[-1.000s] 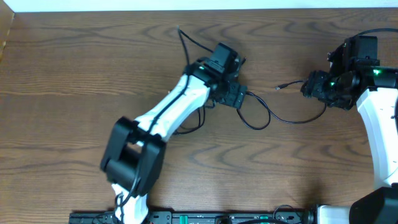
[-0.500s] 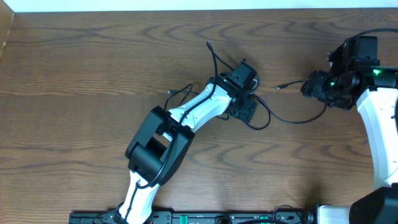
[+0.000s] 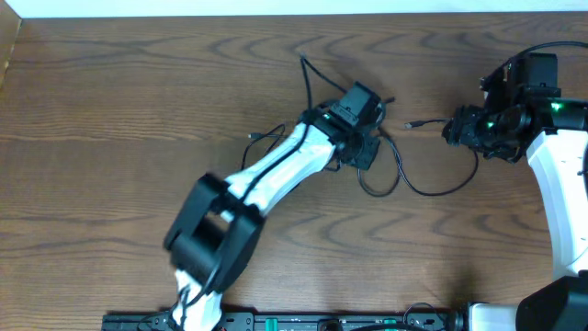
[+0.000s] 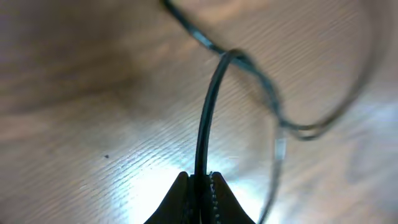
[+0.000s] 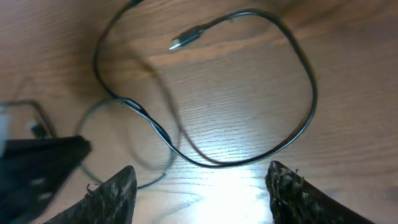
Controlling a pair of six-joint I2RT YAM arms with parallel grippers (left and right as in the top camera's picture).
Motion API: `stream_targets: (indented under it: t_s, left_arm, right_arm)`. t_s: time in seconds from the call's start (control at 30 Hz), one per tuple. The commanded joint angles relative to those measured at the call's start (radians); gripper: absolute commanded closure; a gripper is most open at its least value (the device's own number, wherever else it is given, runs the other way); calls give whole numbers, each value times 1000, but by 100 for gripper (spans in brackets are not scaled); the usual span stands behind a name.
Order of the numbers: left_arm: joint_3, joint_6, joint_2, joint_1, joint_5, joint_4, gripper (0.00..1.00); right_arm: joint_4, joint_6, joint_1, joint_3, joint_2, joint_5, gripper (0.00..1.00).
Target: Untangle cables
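Black cable [image 4: 206, 118] lies looped at mid-table [image 3: 138, 92], its plug end [image 5: 180, 41] loose near the right gripper [image 5: 202, 173]. Left gripper [image 4: 200, 180] clamps the cable, arm stretched diagonally from the near edge. Right gripper hovers at the right, fingers spread, holding nothing.

No text, label, brand, number or sign can be read in any view.

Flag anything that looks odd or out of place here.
Nothing damaged or spilled. The black cable lies in loose loops on the table, with strands crossing near the left gripper, which pinches it. The right gripper is open and empty.
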Motion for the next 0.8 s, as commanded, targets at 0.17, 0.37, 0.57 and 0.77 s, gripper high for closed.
stream_targets:
  t_s: [0.17,0.37,0.57,0.77]
  left_arm:
    - [7,7,-132,5,151,-3,92]
    - [7,5,-132,5,162,-14,92]
    - [7,5,-132,5,162,-15,92]
    - [7,5,-132,5,162,-15,92]
  right_arm:
    - [68,-230,43,-111,-4,-290,39]
    - [221,-230,75,-216,-4,-290,48]
    - [340,-230,111,-297,-4,-291,57]
    - [408,-230,153,-327,-4,-290,57]
